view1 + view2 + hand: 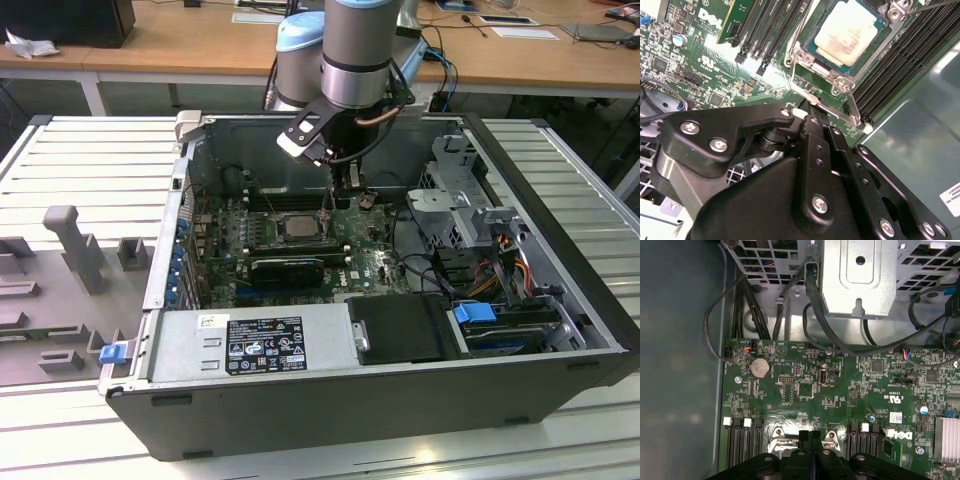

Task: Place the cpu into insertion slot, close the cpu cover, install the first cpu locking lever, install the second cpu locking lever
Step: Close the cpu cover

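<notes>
The cpu [846, 31] [298, 226] lies flat in the insertion slot [810, 30], its pale metal top not covered by the cpu cover [840, 82], which stands open beside it. The raised cover, seen nearly edge-on, runs along the socket's edge nearest my fingers. My gripper [812, 114] [810, 436] is shut, the black fingers pressed together with nothing visible between them. Its tip hangs low over the board just beside that cover. In the exterior view my gripper [347, 195] sits a little to the right of the socket.
Long black memory slots [765, 30] flank the socket on both sides. A black expansion card [288, 268] lies in front of it. A drive cage [860, 275] with cables, a coin battery [760, 368] and the case walls [330, 400] surround the board.
</notes>
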Motion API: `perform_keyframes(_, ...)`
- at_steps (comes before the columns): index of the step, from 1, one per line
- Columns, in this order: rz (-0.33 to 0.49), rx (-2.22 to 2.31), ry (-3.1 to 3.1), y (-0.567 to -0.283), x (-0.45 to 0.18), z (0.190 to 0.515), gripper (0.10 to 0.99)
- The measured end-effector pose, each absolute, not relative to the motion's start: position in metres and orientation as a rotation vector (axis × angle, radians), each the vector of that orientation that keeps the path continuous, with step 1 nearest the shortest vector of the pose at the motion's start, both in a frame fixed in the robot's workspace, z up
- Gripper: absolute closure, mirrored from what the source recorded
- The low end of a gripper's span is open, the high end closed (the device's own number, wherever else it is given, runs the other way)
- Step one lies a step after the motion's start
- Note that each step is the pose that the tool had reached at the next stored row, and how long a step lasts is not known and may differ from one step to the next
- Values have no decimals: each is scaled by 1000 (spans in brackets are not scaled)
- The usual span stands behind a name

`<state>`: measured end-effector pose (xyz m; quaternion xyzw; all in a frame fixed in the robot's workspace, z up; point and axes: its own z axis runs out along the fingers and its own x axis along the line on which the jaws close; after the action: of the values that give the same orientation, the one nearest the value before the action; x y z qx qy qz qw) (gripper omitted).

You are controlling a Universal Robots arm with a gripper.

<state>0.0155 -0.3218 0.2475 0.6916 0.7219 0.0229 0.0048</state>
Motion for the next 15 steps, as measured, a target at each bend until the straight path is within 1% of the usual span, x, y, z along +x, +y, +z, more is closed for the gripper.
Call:
perform_keyframes(8, 72, 2166, 2261, -322, 3, 247, 980)
perform_keyframes(15, 73, 2137, 2294, -322, -15, 232, 980)
